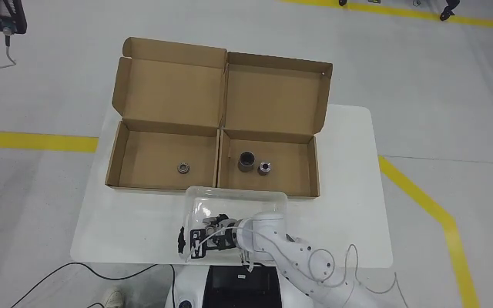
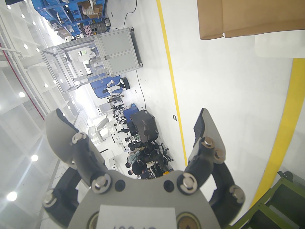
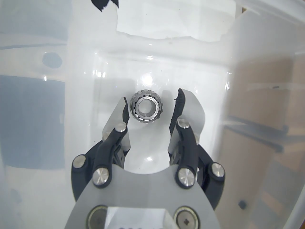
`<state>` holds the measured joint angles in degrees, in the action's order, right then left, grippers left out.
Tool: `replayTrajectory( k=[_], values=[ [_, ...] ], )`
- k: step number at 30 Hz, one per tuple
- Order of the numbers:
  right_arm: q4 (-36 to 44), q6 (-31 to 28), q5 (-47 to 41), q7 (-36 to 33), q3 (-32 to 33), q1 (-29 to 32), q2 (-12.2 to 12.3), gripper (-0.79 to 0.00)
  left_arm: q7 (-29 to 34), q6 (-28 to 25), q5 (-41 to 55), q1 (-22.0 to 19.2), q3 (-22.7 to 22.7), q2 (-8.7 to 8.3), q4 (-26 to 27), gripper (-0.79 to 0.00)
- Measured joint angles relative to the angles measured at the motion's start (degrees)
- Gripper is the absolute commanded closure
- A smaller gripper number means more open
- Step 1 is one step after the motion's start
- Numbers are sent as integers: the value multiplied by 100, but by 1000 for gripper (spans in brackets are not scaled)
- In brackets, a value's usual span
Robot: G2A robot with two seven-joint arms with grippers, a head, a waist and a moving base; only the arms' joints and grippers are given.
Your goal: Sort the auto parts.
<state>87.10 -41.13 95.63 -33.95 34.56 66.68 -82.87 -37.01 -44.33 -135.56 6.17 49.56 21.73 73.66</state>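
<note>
A small metal roller bearing (image 3: 146, 108) lies on the floor of the clear plastic bin (image 3: 250, 13). My right gripper (image 3: 152, 101) is open and lowered into the bin, one finger on each side of the bearing; one pad is very close to it. In the top view this gripper (image 1: 202, 235) sits over the bin (image 1: 235, 192) at the table's front. My left gripper (image 2: 129, 115) is open, holds nothing, and faces out toward the room. The left cardboard box (image 1: 123, 158) holds one bearing (image 1: 183, 165). The right box (image 1: 308, 165) holds a dark sleeve (image 1: 246, 161) and a silvery part (image 1: 265, 168).
Both boxes stand side by side behind the bin with their lids (image 1: 173, 85) raised at the back. Bare white table (image 1: 347, 223) lies right of the bin, with more bare top to its left. A black cable (image 1: 46, 281) runs on the floor at the front left.
</note>
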Motion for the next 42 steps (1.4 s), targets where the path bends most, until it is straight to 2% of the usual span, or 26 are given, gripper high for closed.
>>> replayTrajectory(
  k=[1, 2, 3, 12, 19, 31, 36, 42],
  values=[
    [-11, 9, 19, -24, -21, -13, -5, -148, 0, 0, 0, 0, 0, 0, 0, -785],
    [-19, 19, 57, -54, -54, -32, -12, -22, 0, 0, 0, 0, 0, 0, 0, -785],
    [-24, 33, 89, -69, -78, -46, -18, 0, 0, 0, 0, 0, 0, 0, 0, -785],
    [65, 276, 271, 43, -137, -60, -27, 0, 0, 0, 0, 0, 0, 0, 0, -785],
    [409, 272, 241, 309, 134, 128, 90, 0, 0, 0, 0, 0, 0, 0, 0, -785],
    [1574, -388, 112, 1131, 1042, 612, 461, 0, 0, 0, 0, 0, 0, 0, 0, -785],
    [1953, -511, 19, 1488, 1226, 494, 510, 0, 0, 0, 0, 0, 0, 0, 0, -785],
    [2087, -191, -255, 1942, 1423, 220, 495, 0, 0, 0, 0, 0, 0, 0, 0, -785]
  ],
)
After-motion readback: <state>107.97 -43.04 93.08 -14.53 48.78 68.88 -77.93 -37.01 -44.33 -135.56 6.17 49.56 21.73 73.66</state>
